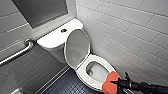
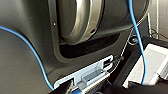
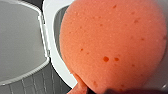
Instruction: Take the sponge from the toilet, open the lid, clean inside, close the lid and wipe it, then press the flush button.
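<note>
The white toilet (image 1: 83,75) stands in the corner with its lid (image 1: 76,48) raised against the tank (image 1: 53,37). The bowl is open, with water at its bottom. On the tank top sits the dark round flush button (image 1: 63,30). My right gripper (image 1: 116,82) comes in from the lower right and is shut on the orange-red sponge (image 1: 110,83). It holds the sponge just over the bowl's front right rim. In the right wrist view the sponge (image 3: 112,45) looms large in front of the seat rim (image 3: 51,17) and the raised lid (image 3: 20,37). My left gripper is open.
A metal grab bar (image 1: 20,53) runs along the left wall. White tiled walls (image 1: 130,32) close in behind and to the right of the toilet. Dark small-tiled floor (image 1: 66,86) lies left of the bowl. A blue cable (image 2: 37,62) crosses the robot's dark body.
</note>
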Available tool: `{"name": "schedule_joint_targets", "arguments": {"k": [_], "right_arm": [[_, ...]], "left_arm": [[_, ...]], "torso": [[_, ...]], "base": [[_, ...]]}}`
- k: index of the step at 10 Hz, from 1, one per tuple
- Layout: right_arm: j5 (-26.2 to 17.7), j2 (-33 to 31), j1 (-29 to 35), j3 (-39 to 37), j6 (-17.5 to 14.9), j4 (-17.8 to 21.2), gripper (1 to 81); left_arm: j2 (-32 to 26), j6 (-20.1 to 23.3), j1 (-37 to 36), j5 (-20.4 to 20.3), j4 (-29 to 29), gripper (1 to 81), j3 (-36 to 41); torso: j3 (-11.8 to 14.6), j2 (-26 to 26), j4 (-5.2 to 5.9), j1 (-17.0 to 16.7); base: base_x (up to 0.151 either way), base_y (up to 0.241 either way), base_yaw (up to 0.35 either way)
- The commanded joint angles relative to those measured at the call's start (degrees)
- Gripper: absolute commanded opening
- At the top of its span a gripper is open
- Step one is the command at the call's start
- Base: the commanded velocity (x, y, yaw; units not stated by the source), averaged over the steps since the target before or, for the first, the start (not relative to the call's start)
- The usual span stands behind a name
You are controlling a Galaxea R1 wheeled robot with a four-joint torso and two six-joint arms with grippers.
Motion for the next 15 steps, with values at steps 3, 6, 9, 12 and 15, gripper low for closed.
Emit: {"name": "schedule_joint_targets", "arguments": {"k": [3,6,9,12,15], "right_arm": [[-10.77,5.6,17.0,-4.16,0.25,-2.5,1.0],[-23.26,19.57,23.69,-18.4,-0.02,-9.43,1.0],[-32.06,28.73,25.36,-25.36,-0.1,-22.44,1.0],[-31.1,35.06,25.36,-30.02,-0.28,-26.4,1.0],[-24.6,37.09,23.87,-32.66,0.34,-32.13,1.0]], "left_arm": [[0.01,0.58,3.06,2.04,0.18,81.1,0.98],[-0.08,0.5,3.06,2.04,-0.08,81.1,0.8],[-0.34,0.5,2.97,1.95,-0.52,81.1,0.8],[-0.52,0.41,2.8,2.04,-0.7,81.1,0.8],[-1.22,0.06,2.88,1.96,-0.7,81.1,0.8]], "torso": [[0.0,0.0,0.0,0.0],[0.0,0.0,0.0,0.0],[0.0,0.0,0.0,0.0],[0.0,0.0,0.0,0.0],[0.0,0.0,0.0,0.0]], "base": [[0.0,0.0,0.0],[0.0,0.0,0.0],[0.0,0.0,0.0],[0.0,0.0,0.0],[0.0,0.0,0.0]]}}
